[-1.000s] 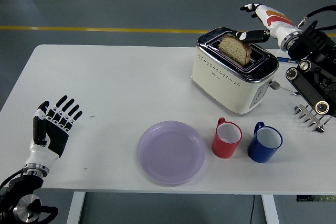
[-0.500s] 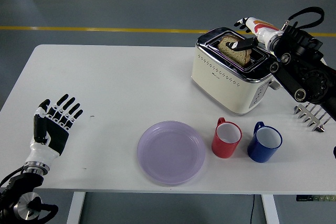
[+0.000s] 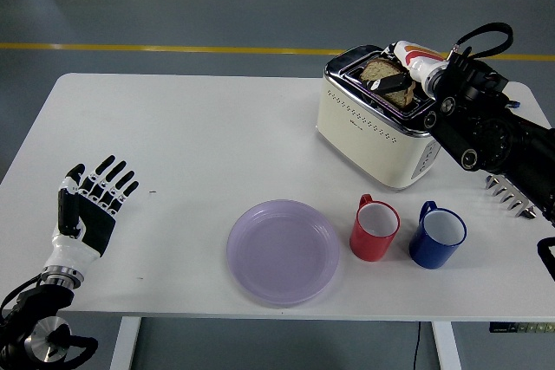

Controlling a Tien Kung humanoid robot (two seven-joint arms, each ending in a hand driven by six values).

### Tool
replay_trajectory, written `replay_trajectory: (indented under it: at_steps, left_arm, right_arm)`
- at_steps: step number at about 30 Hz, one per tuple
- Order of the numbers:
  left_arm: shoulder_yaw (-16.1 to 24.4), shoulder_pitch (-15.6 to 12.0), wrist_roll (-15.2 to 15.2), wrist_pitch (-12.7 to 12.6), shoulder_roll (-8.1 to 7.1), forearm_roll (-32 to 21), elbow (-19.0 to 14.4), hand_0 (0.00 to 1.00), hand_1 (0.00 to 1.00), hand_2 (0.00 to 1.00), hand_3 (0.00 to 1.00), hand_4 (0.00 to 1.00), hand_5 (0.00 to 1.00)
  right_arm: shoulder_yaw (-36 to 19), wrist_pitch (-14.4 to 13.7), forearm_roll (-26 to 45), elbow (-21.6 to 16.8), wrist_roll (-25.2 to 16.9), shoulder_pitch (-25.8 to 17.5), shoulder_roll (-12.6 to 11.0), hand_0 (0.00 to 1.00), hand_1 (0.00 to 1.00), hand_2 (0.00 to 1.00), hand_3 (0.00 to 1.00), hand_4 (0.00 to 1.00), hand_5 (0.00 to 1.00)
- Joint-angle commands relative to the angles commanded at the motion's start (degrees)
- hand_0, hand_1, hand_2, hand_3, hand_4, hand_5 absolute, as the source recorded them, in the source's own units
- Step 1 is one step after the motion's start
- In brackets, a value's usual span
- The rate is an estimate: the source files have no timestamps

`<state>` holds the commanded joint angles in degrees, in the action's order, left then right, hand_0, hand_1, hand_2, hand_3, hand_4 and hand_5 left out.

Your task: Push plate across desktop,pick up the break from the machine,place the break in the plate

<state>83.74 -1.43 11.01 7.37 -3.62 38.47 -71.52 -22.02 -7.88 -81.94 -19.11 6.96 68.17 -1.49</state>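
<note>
A brown bread slice (image 3: 379, 71) stands in the slot of a cream toaster (image 3: 373, 132) at the back right of the white table. My right hand (image 3: 393, 80) reaches over the toaster top from the right. Its black thumb lies across the front of the slice and its fingers are behind it, so it pinches the bread, which still sits in the slot. A lilac plate (image 3: 284, 250) lies near the front edge at the centre, empty. My left hand (image 3: 91, 205) hovers open, palm up, at the front left.
A red mug (image 3: 375, 228) and a blue mug (image 3: 438, 234) stand side by side right of the plate, in front of the toaster. My bulky right forearm (image 3: 486, 132) hangs over the table's right end.
My right arm has moved down over the toaster. The hand has closed from beside the bread onto it. The left hand, plate and mugs have not moved.
</note>
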Motion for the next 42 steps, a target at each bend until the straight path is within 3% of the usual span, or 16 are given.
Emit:
replay_trajectory:
  at_steps: [1,6,7,11,13,18,19,20,24,25,33,38,42]
  left_arm:
    - [-0.01,-0.07,0.00,-0.02,-0.01,-0.02,0.02,0.793,0.788,0.797,0.757,0.523,0.998]
    - [-0.01,-0.32,-0.02,-0.06,-0.10,-0.09,-0.04,0.793,0.788,0.797,0.757,0.523,0.998]
    - [-0.05,-0.35,-0.03,-0.03,-0.15,-0.11,-0.11,0.792,0.787,0.795,0.754,0.516,0.998]
    - [-0.11,-0.30,-0.07,0.01,-0.18,-0.10,-0.20,0.792,0.787,0.795,0.754,0.516,0.998]
    - [-0.02,-0.24,-0.09,0.01,-0.14,-0.09,-0.17,0.792,0.785,0.794,0.755,0.515,0.998]
    - [0.22,-0.26,-0.10,0.00,-0.12,-0.05,-0.02,0.792,0.785,0.794,0.755,0.515,0.998]
    - [0.28,-0.27,-0.11,-0.02,-0.12,-0.04,0.00,0.792,0.785,0.793,0.754,0.513,0.998]
    - [0.33,-0.28,-0.11,-0.03,-0.13,-0.04,0.01,0.792,0.785,0.793,0.754,0.513,0.998]
    - [0.66,-0.51,-0.12,-0.05,-0.19,-0.02,-0.11,0.792,0.785,0.793,0.754,0.513,0.998]
    - [0.72,-0.57,-0.13,-0.05,-0.20,-0.01,-0.14,0.790,0.783,0.790,0.753,0.513,0.998]
    - [0.87,-0.90,-0.20,-0.02,-0.31,0.10,-0.21,0.790,0.783,0.789,0.752,0.513,0.998]
    - [0.90,-1.03,-0.25,-0.03,-0.33,0.21,-0.24,0.790,0.783,0.788,0.753,0.512,0.998]
    - [1.00,-1.47,-0.24,-0.04,-0.28,0.20,-0.28,0.790,0.783,0.788,0.753,0.512,0.998]
  right_arm:
    - [0.43,-0.76,-0.02,0.03,-0.12,-0.06,0.04,0.466,0.466,0.482,0.541,0.573,0.254]
    - [1.34,-5.03,-2.01,-0.52,-0.24,-0.19,-0.25,0.466,0.466,0.482,0.541,0.573,0.254]
    - [1.12,-5.93,-3.43,-0.80,-0.25,-0.13,-0.43,0.370,0.358,0.408,0.425,0.381,0.002]
    - [0.39,-6.40,-8.14,-1.76,0.00,0.14,-1.27,0.370,0.358,0.408,0.425,0.381,0.002]
    - [0.16,-4.81,-10.14,-2.13,0.30,0.31,-1.80,0.325,0.304,0.369,0.392,0.377,0.002]
    - [0.55,-1.12,-11.34,-2.21,0.61,0.31,-2.50,0.325,0.304,0.369,0.392,0.377,0.002]
    - [0.00,-1.21,-12.34,-2.64,0.62,0.15,-2.90,0.310,0.287,0.358,0.392,0.298,0.002]
    - [-0.33,-1.17,-12.80,-2.94,0.62,0.05,-3.19,0.310,0.287,0.358,0.392,0.298,0.002]
    - [-6.44,-0.08,-19.97,-7.33,1.01,-0.21,-6.30,0.310,0.287,0.358,0.392,0.298,0.002]
    - [-7.85,0.15,-21.54,-8.41,1.14,-0.18,-6.97,0.270,0.219,0.325,0.397,0.271,0.002]
    - [-18.40,2.79,-32.65,-20.46,2.41,-0.06,-13.79,0.262,0.209,0.322,0.399,0.252,0.002]
    - [-22.97,3.59,-35.00,-28.02,3.09,-1.41,-16.78,0.265,0.211,0.324,0.395,0.256,0.002]
    - [-26.36,6.23,-32.74,-36.18,3.74,-3.46,-19.22,0.265,0.211,0.324,0.395,0.256,0.002]
